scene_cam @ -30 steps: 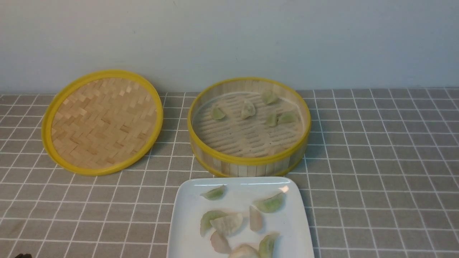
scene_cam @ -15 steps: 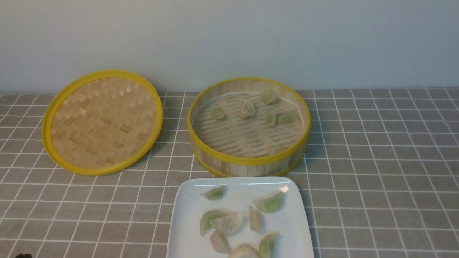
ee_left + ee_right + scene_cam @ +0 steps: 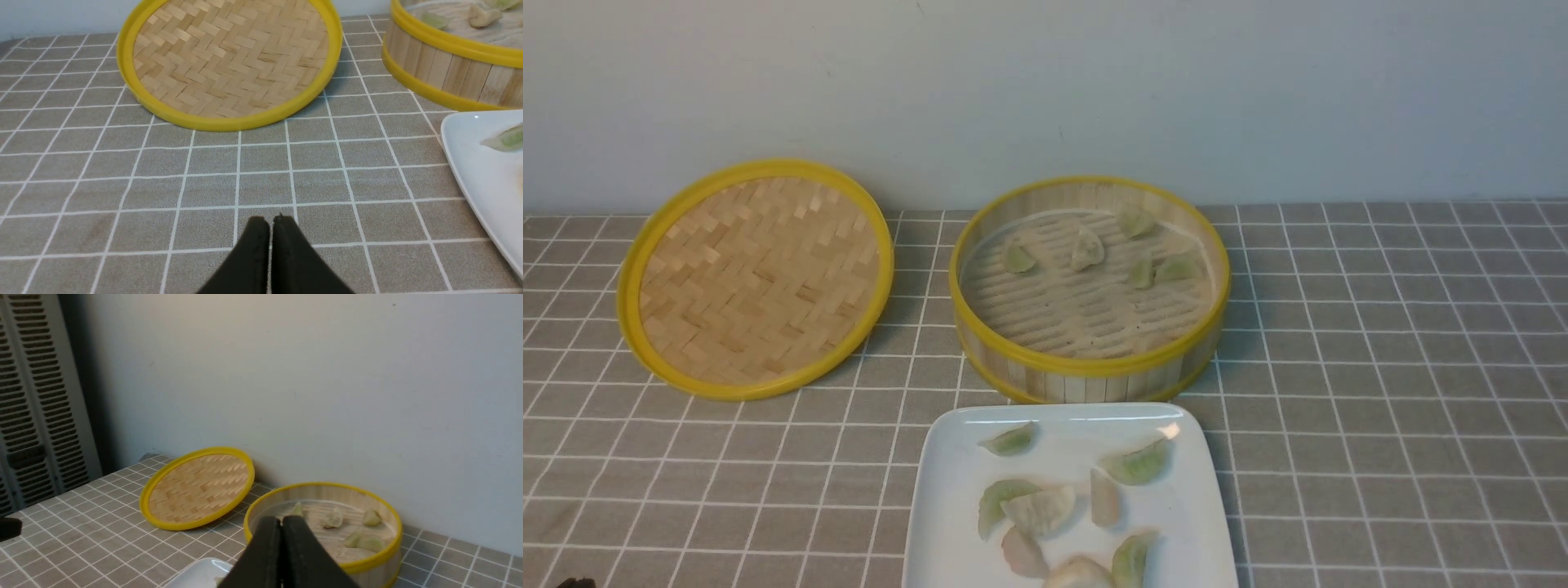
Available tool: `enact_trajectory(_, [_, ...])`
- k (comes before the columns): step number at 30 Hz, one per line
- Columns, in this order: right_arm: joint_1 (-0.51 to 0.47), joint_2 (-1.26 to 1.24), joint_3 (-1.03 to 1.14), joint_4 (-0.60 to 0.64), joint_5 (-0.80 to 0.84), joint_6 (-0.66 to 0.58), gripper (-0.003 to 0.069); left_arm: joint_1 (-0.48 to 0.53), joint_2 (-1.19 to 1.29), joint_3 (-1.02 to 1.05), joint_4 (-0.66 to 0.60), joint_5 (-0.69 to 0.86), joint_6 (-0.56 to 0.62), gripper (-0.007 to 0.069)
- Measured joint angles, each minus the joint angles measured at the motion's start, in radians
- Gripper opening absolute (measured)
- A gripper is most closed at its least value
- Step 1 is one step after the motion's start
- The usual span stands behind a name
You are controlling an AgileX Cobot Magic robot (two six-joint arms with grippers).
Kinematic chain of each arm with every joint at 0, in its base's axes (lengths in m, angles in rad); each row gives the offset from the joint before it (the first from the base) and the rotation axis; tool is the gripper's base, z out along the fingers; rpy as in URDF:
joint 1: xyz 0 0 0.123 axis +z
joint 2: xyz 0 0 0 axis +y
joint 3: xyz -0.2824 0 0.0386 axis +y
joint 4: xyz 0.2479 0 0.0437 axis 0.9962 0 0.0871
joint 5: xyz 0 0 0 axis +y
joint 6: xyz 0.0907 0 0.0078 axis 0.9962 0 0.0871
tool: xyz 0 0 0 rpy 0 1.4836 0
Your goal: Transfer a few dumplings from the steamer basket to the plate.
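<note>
Now | basket (image 3: 1086, 371) centre frame, five dumplings (image 3: 1088, 247) at its back | plate (image 3: 947, 490) bottom centre, about eight dumplings, lowest ones cut off | lid (image 3: 756, 278) upper left | left gripper (image 3: 270, 222) pressed together, empty | right gripper (image 3: 282, 523) pressed together, empty

The surface (image 3: 1380, 367) is viewed from the front; the steamer basket (image 3: 1086, 359) and lid (image 3: 756, 278) are shared by both wrist views.
</note>
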Motion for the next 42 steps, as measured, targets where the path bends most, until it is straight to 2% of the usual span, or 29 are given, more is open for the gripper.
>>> enact_trajectory(9, [0.0, 0.0, 0.0, 0.022, -0.073, -0.039, -0.0013, 0.0, 0.0, 0.0, 0.0, 0.0, 0.0, -0.0005])
enact_trajectory(12, [-0.029, 0.0, 0.002, 0.025, -0.078, -0.039, -0.0013, 0.0, 0.0, 0.0, 0.0, 0.0, 0.0, -0.0005])
enact_trajectory(18, [-0.305, 0.0, 0.095, 0.044, -0.14, -0.04, -0.0013, 0.0, 0.0, 0.0, 0.001, 0.0, 0.0, -0.0005])
enact_trajectory(19, [-0.327, 0.0, 0.112, 0.044, -0.145, -0.04, -0.0013, 0.0, 0.0, 0.0, 0.001, 0.0, 0.0, -0.0005])
enact_trajectory(20, [-0.408, 0.0, 0.158, 0.045, -0.164, -0.04, -0.0013, 0.0, 0.0, 0.0, 0.001, 0.0, 0.0, -0.0005])
enact_trajectory(22, [-0.507, 0.0, 0.242, 0.045, -0.195, -0.04, -0.0013, 0.0, 0.0, 0.0, 0.001, 0.0, 0.0, -0.0005])
enact_trajectory(25, [-0.615, 0.0, 0.367, 0.045, -0.221, -0.04, -0.0013, 0.0, 0.0, 0.0, 0.001, 0.0, 0.0, -0.0005])
enact_trajectory(28, [-0.682, 0.0, 0.475, 0.045, -0.247, -0.04, -0.0013, 0.0, 0.0, 0.0, 0.001, 0.0, 0.0, -0.0005])
enact_trajectory(32, [-0.728, 0.001, 0.548, 0.045, -0.281, -0.04, -0.0013, 0.0, 0.0, 0.0, 0.001, 0.002, 0.0, -0.0005])
enact_trajectory(42, [-0.731, 0.001, 0.55, 0.043, -0.291, -0.04, -0.0013, 0.0, 0.0, 0.0, 0.001, 0.003, 0.0, -0.0005])
